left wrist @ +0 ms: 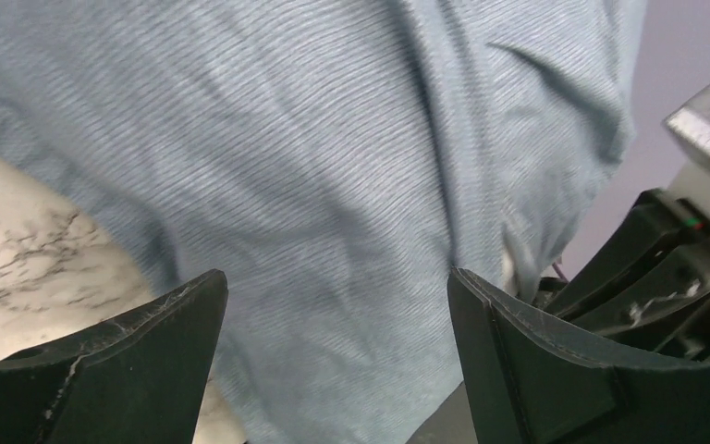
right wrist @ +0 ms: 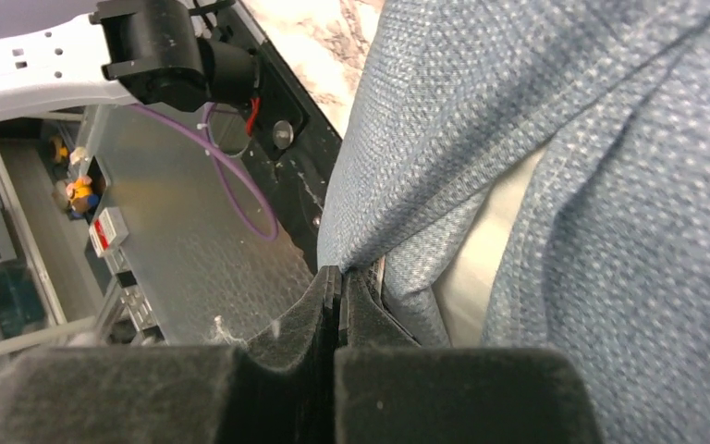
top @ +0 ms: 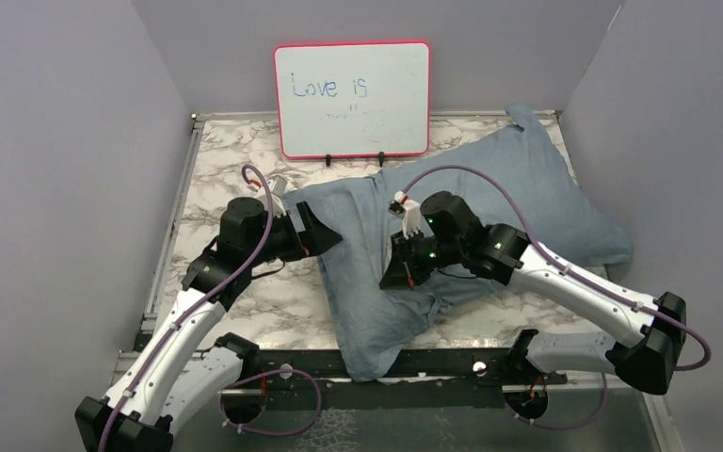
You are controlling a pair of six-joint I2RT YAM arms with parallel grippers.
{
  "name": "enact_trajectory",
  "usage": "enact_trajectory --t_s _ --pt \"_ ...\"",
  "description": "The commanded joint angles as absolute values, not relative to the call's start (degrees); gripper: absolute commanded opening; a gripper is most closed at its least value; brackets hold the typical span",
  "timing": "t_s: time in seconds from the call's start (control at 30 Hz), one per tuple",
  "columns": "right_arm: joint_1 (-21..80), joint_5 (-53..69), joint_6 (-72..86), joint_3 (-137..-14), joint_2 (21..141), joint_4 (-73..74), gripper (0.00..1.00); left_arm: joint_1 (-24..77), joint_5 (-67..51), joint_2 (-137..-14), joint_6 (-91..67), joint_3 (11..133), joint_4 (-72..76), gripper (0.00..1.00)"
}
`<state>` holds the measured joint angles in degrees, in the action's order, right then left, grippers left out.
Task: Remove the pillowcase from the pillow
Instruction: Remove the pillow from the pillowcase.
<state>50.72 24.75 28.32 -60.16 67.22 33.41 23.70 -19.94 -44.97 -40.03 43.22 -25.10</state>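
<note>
- Right fingers (right wrist: 333, 301): pressed flat together on a fold of the pillowcase (right wrist: 610, 185), taken at the lip of its open end. You hold there, by my reading, because the hem is the spot where cloth can be drawn off without dragging the filling along.
- Left fingers (left wrist: 148, 361): spread wide with nothing gripped, poised at the case's left flank well above the bench (left wrist: 18, 250). They are probably placed to pin the bulk or take a second hold while the right pulls.
- Pillowcase: dusty blue-grey, a fine ribbed weave with pale speckle up close, limp and creased in long soft folds. It lies diagonally across the bench, its near corner reaching over the black rail at the front.
- Pillow (right wrist: 485, 268): inside the case. Only a cream-white sliver shows through the gaping mouth beside your right fingers, with plump, rounded bulk under the cloth.
- Bench: white marble pattern with grey veins, hard and smooth.
- Whiteboard (top: 352, 99): red-framed, upright at the far edge, just behind the pillow.
</note>
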Motion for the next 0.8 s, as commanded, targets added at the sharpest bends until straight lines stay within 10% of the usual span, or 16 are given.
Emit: enact_trajectory --t_s 0.0,0.53,0.77 --pt "56.0 25.0 32.6 -62.0 69.8 23.9 0.01 23.8 -26.2 -48.3 -43.1 45.0 -17.6 0.89" --pt "58.5 12.3 35.9 -55.6 65.1 20.7 0.01 36.0 -21.4 -58.1 -42.8 47.6 -10.7 0.63" --pt "58.5 13.1 36.6 -54.7 64.9 19.6 0.01 38.2 -22.6 -62.0 -40.1 49.6 -10.7 0.23"
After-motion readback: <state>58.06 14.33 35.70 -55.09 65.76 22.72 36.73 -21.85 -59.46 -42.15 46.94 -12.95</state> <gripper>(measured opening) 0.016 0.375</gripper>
